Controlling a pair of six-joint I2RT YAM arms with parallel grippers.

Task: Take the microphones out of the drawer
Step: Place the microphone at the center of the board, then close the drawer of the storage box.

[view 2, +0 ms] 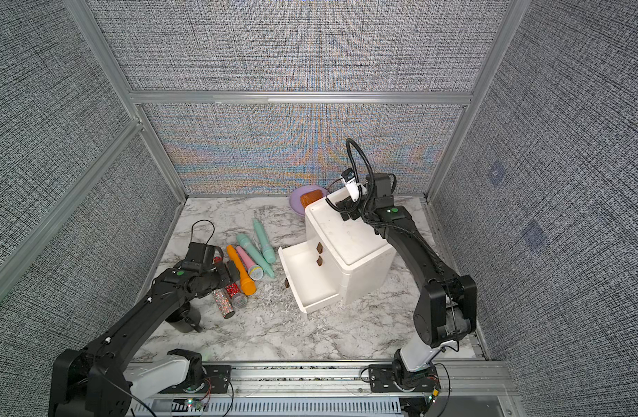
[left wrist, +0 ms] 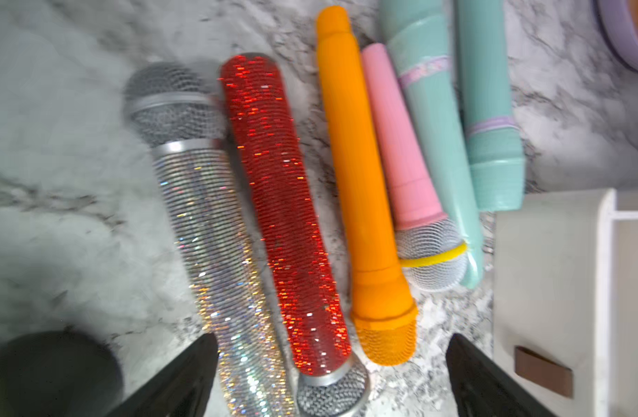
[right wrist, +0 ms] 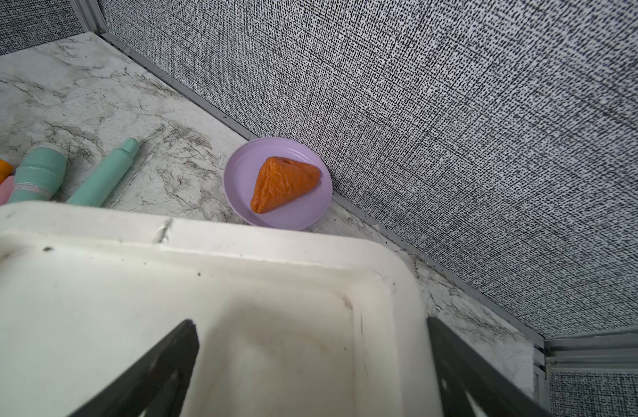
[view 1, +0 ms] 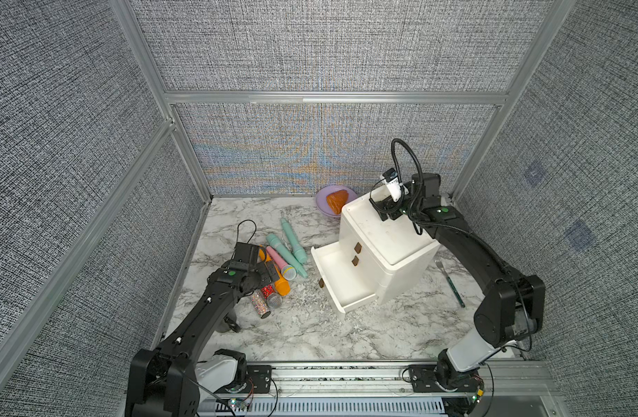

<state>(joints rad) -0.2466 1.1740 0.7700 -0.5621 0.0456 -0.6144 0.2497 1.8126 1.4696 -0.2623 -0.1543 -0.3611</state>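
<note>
The white cabinet (view 1: 386, 238) has its bottom drawer (view 1: 341, 274) (view 2: 310, 278) pulled out, and only the drawer's bare white inside shows. Several microphones lie side by side on the marble to its left. My left gripper (left wrist: 332, 337) (view 1: 270, 277) hangs open over them. A red glitter microphone (left wrist: 285, 216) (view 1: 267, 290) lies on the table between the jaws, touching neither one. Beside it lie a silver glitter microphone (left wrist: 209, 224) and an orange microphone (left wrist: 361, 180). My right gripper (right wrist: 312, 323) (view 1: 386, 213) is open over the cabinet top's far corner, holding nothing.
A pink microphone (left wrist: 400, 151) and two teal ones (view 1: 285, 249) (view 1: 294, 240) lie nearer the drawer. A purple plate (right wrist: 238, 180) with an orange pastry (right wrist: 285, 184) sits behind the cabinet by the back wall. A fork (view 1: 451, 281) lies right of the cabinet. A black cup (view 2: 184, 319) stands under the left arm.
</note>
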